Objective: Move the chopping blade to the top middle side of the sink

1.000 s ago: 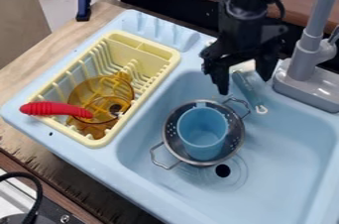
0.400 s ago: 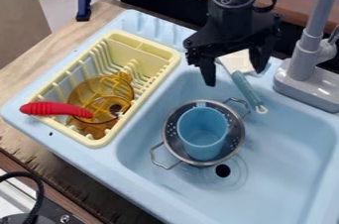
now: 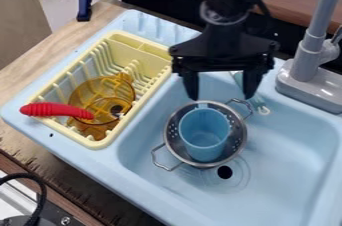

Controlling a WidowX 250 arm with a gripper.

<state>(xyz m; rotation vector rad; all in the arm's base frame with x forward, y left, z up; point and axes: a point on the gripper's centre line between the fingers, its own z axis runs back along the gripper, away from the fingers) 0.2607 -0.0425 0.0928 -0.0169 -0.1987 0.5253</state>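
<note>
Black and empty, the gripper hung open near the teal-handled chopping blade, partly hidden at the top edge of the sink, right of the frame's upper centre, presumably placed to suit the task.

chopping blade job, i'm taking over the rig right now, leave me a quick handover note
Gripper: open, nothing gripped, over the back part of the sink.
Chopping blade: at the back of the sink, handle end near the colander; the rest is mostly hidden behind the gripper.
Colander: in the sink, blue cup inside it.
Done: blade looks to be at the top middle side, out of the grip.
Left: probably just clear the arm and check the placement.
</note>
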